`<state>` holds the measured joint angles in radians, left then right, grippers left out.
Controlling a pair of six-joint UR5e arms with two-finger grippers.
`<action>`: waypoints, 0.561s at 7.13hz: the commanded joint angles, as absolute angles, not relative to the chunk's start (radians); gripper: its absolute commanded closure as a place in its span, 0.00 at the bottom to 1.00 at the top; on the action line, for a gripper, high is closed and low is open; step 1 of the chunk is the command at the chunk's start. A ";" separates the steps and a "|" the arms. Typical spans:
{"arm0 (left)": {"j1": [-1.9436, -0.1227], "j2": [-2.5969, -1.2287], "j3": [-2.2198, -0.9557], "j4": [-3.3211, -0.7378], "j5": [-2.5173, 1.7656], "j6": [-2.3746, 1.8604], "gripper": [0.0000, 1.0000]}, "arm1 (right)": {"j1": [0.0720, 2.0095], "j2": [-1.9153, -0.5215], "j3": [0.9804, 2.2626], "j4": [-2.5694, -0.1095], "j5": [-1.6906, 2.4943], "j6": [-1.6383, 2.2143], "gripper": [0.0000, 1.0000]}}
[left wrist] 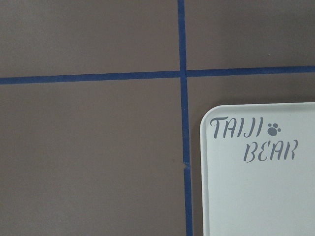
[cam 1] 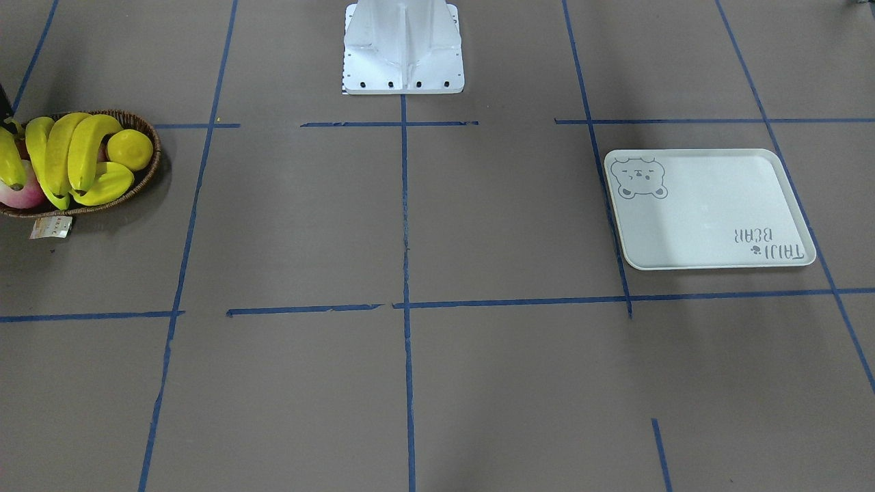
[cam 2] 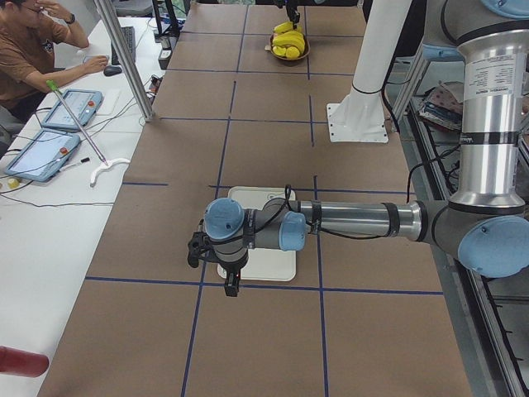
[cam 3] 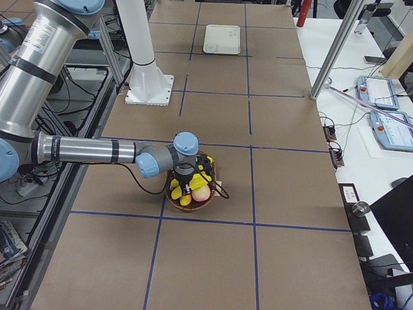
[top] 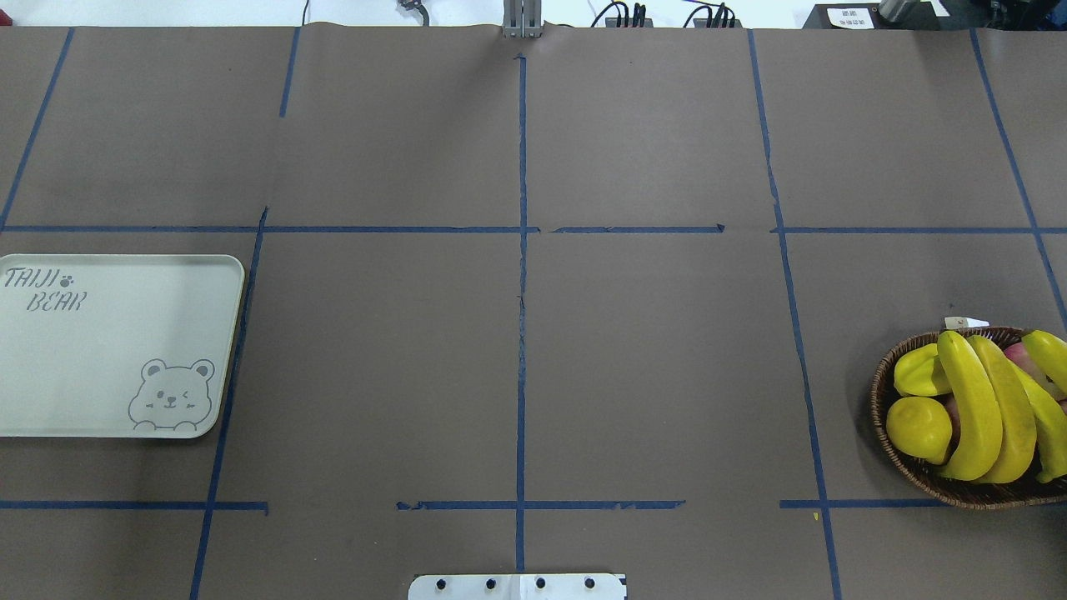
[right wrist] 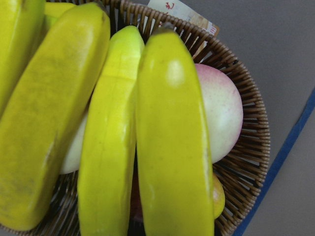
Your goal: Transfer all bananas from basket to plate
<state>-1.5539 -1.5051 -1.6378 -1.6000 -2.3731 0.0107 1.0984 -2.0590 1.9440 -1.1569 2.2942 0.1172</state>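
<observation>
Bananas (top: 975,408) all lie in the basket (top: 880,392) at the table's (top: 650,350) right end, piled over a lemon (top: 917,427) and a pink fruit (top: 1021,354); the plate (top: 108,350) sits bare at the left end, well apart. Right hand (cam 3: 187,188) hangs just over the basket, left hand (cam 2: 231,284) over the plate's corner, and I cannot tell whether either is apart or together. First pick looks to be in hand: the right hand needs to lift clear once it has a banana between its fingers.

bananas (top: 975,408) lie in the basket (top: 924,477) (robot's right), the plate (top: 100,358) well apart at its left.
</observation>
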 commanded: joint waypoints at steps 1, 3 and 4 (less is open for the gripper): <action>-1.554 -1.505 -1.640 -1.600 -2.375 0.011 0.00 | 1.188 -2.075 2.009 -1.205 2.403 0.101 1.00; -1.554 -1.505 -1.635 -1.600 -2.375 0.009 0.00 | 1.308 -2.072 2.126 -1.349 2.382 0.069 1.00; -1.554 -1.505 -1.632 -1.600 -2.375 0.011 0.00 | 1.386 -2.054 2.141 -1.439 2.370 -0.042 1.00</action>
<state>-1.5539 -1.5049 -1.6352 -1.5999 -2.3745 0.0101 1.2966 -2.0682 2.1021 -1.3364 2.3832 0.0518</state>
